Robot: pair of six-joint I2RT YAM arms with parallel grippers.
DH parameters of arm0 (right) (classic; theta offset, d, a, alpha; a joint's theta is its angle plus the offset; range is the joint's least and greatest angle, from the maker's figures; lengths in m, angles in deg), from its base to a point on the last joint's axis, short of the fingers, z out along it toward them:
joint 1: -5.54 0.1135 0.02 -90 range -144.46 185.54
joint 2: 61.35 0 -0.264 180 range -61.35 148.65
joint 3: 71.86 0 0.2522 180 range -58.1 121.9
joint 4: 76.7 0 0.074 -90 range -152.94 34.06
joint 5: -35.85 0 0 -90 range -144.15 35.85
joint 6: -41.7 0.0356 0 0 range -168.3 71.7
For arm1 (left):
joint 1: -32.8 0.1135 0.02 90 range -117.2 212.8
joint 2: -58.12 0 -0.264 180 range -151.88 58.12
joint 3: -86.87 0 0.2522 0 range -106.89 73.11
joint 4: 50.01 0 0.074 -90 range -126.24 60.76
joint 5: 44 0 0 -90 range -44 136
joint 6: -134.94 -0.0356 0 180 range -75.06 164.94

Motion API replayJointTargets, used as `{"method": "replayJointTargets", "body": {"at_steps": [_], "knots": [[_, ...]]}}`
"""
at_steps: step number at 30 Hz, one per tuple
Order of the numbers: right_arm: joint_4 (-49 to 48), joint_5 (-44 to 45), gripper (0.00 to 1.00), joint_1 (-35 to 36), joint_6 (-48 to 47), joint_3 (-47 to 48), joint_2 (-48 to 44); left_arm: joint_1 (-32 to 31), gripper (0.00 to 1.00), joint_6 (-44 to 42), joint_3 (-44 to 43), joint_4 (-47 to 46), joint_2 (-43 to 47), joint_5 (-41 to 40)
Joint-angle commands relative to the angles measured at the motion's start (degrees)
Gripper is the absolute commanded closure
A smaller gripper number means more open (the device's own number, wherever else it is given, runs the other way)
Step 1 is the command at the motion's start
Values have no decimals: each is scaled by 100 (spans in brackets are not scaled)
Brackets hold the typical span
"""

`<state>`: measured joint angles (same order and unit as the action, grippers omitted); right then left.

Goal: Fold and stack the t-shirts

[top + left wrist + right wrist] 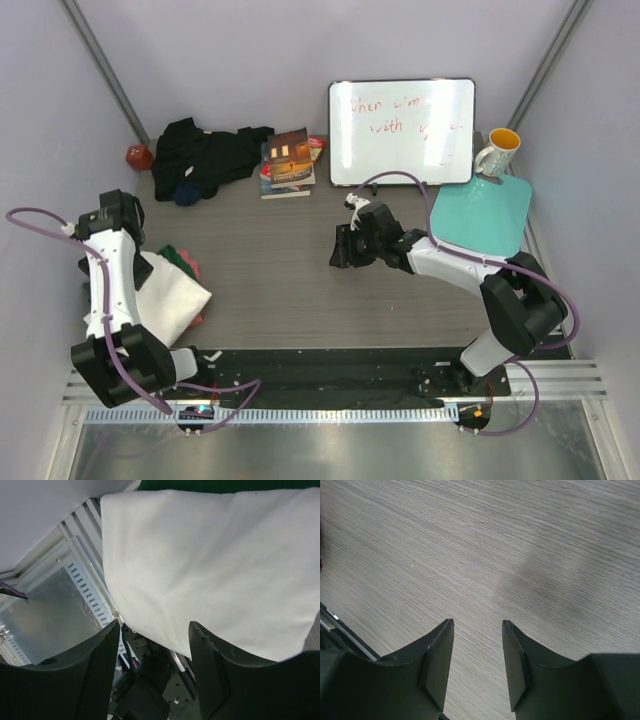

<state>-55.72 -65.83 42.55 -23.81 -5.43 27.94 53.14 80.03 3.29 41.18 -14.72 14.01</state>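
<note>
At table (280,280) left: one white t-shirt (175,300) atop one green t-shirt (170,254), one pink t-shirt (192,268); one black t-shirt (205,155) behind; left claw (154,625), right claw (477,622) parted, empty.

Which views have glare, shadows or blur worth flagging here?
Top external: sharp and evenly lit, though the red writing on the whiteboard looks washed out at right. Left wrist: the white t-shirt is very bright, its folds faint. Right wrist: a soft shadow crosses the sharp wood-grain table.

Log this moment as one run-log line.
left tool: open, above folded white t-shirt | right tool: open, empty, over table | black t-shirt: crumpled, back left
</note>
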Motion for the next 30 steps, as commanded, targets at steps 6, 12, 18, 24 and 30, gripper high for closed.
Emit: {"method": "replayJointTargets", "body": {"at_steps": [6, 12, 18, 24, 30], "knots": [[-213, -89, 51, -28, 91, -37, -44, 40, 48, -20, -76, 1, 384, -27], [-230, -62, 51, -19, 109, -63, -79, 23, 51, -160, -295, 27, 182, 526], [-169, 61, 48, -19, 161, 7, -44, -231, 49, -415, -366, -481, 481, 1422], [7, 359, 47, -19, 258, 42, -167, -1083, 48, -451, -58, -1552, 727, 2818], [305, 868, 47, -19, 249, -116, -255, -2849, 42, -283, -31, -2565, 429, 2917]]}}
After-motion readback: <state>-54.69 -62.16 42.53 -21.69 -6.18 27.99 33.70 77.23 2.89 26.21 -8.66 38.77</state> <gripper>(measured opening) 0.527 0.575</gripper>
